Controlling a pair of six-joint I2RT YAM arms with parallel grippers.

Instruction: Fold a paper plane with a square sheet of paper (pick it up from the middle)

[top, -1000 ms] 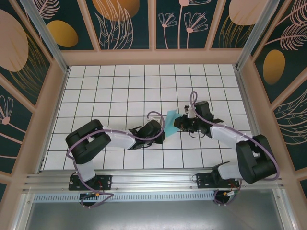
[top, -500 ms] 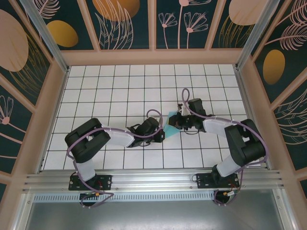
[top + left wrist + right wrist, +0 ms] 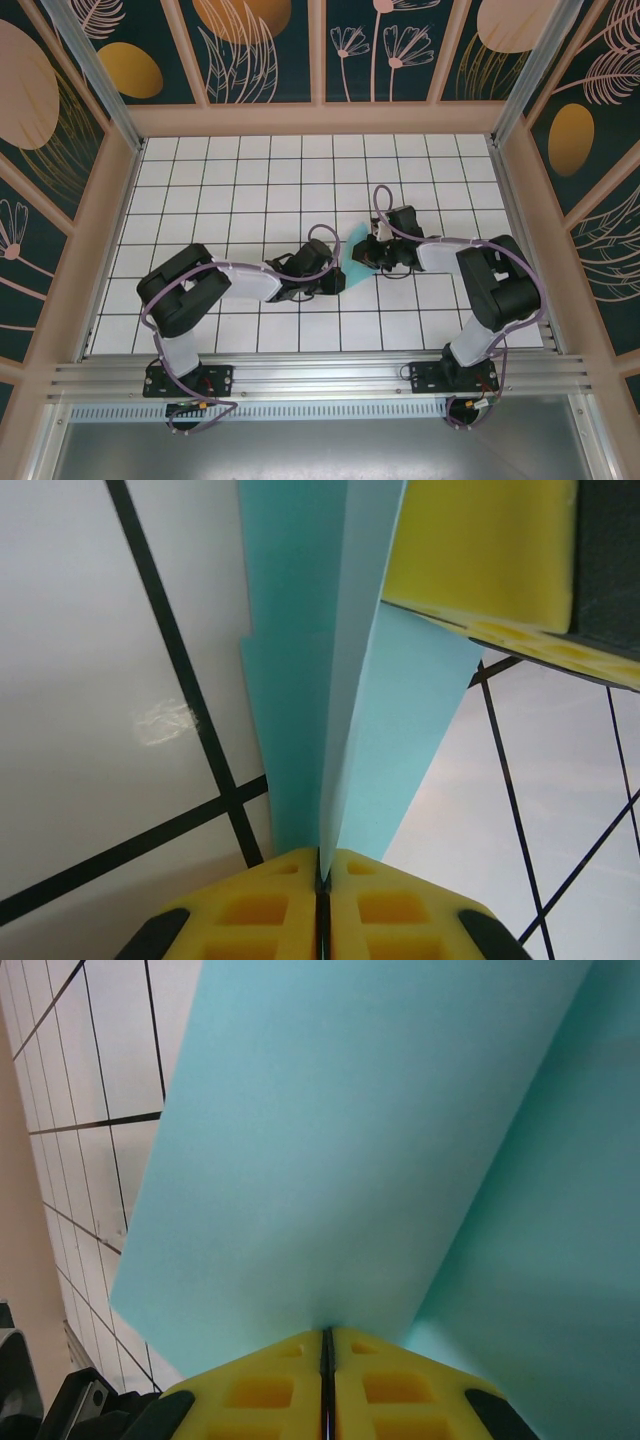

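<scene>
Mid-fold, it seems: left gripper (image 3: 322, 865) and right gripper (image 3: 327, 1345) each pinch the paper (image 3: 300, 680) just ahead; next comes a sharp crease.

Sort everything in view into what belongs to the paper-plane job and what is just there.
Job: turquoise paper, partly folded; left hand and right hand, both shut on it.
Just there: white grid table; floral wall panels; metal rail.
</scene>
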